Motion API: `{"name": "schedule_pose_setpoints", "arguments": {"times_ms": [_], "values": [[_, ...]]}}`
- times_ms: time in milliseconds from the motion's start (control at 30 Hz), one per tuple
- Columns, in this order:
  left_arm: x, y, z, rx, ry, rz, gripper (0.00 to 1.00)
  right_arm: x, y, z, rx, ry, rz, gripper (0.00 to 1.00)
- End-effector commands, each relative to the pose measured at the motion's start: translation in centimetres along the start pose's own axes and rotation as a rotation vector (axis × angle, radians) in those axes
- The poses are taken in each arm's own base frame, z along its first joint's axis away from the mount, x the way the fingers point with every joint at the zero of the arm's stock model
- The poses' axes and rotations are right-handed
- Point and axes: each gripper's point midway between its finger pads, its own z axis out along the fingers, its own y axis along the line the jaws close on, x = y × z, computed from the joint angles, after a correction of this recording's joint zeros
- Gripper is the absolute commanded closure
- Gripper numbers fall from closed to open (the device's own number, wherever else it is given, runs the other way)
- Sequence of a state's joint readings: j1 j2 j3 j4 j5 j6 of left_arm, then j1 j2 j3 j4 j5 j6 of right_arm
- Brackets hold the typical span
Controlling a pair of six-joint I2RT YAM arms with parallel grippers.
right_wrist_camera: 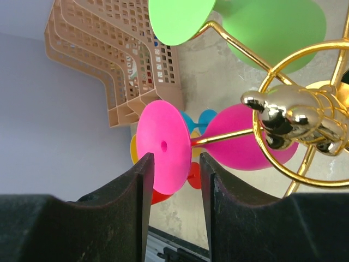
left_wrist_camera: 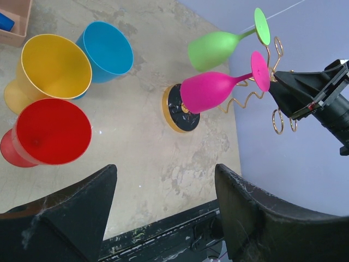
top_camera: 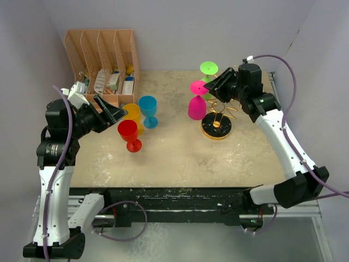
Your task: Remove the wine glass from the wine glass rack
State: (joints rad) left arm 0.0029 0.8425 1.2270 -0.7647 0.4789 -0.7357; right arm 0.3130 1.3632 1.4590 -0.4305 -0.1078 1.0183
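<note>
The gold wine glass rack (top_camera: 216,127) stands at the right of the table, and its wire arms (right_wrist_camera: 283,117) fill the right wrist view. A pink wine glass (top_camera: 196,108) hangs bowl-down from one arm, with a green wine glass (top_camera: 208,67) behind it. My right gripper (right_wrist_camera: 175,158) is at the pink glass's round foot (right_wrist_camera: 163,144). One finger is on each side of the foot, and a thin gap shows at the right finger. My left gripper (left_wrist_camera: 166,183) hovers wide open and empty near the left-hand glasses.
Red (top_camera: 129,134), yellow (top_camera: 132,113) and blue (top_camera: 148,109) glasses stand upright at the left of the table. A tan slotted file organizer (top_camera: 103,57) holding small items sits at the back left. Grey walls close in behind and on both sides.
</note>
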Motion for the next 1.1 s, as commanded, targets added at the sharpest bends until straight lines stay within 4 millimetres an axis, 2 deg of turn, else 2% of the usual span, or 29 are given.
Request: {"name": "schedule_pose_setpoints", "arguments": {"times_ms": [0, 133, 267, 533, 700, 1067], "values": [[-0.9, -1.5, -0.5, 0.056, -0.036, 0.067, 0.25, -1.1, 1.8, 0.1, -0.074, -0.035, -0.011, 0.59], [-0.7, -1.3, -0.6, 0.049, -0.037, 0.064, 0.25, -1.0, 1.7, 0.6, -0.080, -0.031, -0.008, 0.62], [-0.5, -1.1, -0.6, 0.044, -0.034, 0.063, 0.25, -0.8, 1.8, 0.8, -0.097, -0.026, -0.009, 0.76], [-0.1, -0.6, -0.5, 0.036, -0.029, 0.055, 0.25, -0.7, 1.7, 0.9, -0.110, -0.032, -0.007, 0.97], [0.0, -0.5, -0.5, 0.033, -0.026, 0.053, 0.25, -1.1, 2.1, 0.4, -0.128, -0.055, -0.008, 0.97], [0.2, -0.5, -0.6, 0.034, -0.025, 0.048, 0.25, -0.8, 2.8, 0.8, -0.171, -0.034, -0.003, 0.87]]}}
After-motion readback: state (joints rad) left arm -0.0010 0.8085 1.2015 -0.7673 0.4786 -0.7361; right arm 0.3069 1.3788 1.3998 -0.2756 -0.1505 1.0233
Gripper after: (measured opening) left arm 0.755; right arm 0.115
